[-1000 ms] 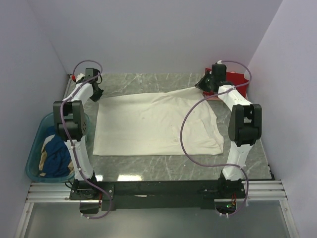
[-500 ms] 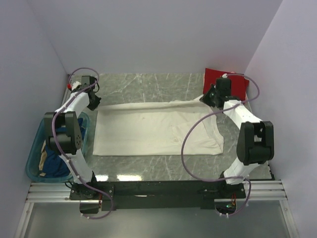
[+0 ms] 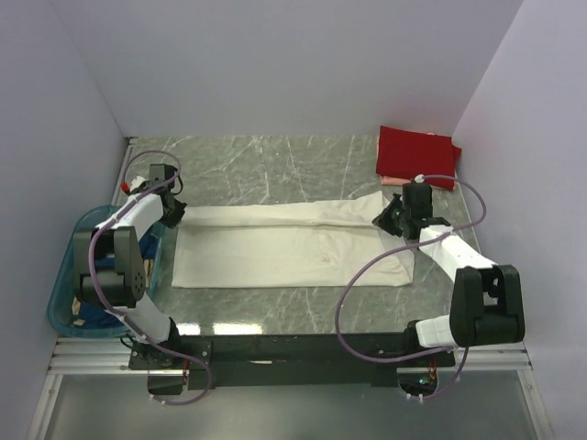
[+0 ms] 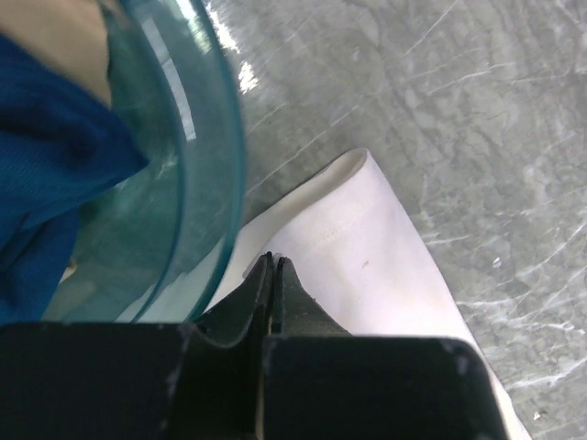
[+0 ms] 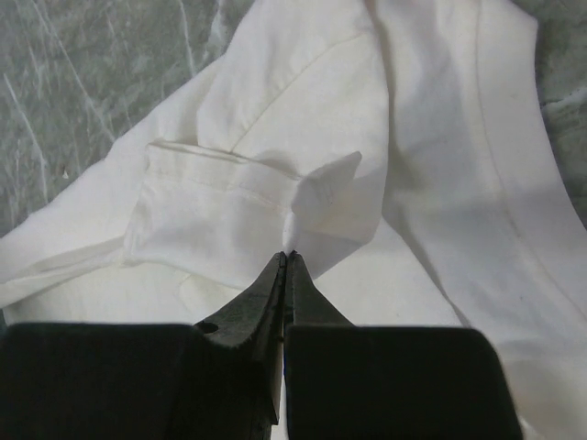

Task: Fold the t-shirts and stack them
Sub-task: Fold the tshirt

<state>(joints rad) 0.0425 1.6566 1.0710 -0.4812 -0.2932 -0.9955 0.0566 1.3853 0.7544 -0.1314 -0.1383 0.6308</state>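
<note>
Grey marbled desk, cream-white t-shirt spread across its middle. Jaws of left gripper and right gripper both clamped shut on the shirt's far edge, one at each end, likely to keep the fold line straight. Folded red t-shirt at far right corner, presumably the stack's base.

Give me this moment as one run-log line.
left gripper: shut on cream t-shirt | right gripper: same | fold: unfinished | red t-shirt: folded, far right

The right gripper has its two black fingers pressed together, and the tips pinch a fold of the cream-white t-shirt. The grey marble table shows at the upper left.
</note>
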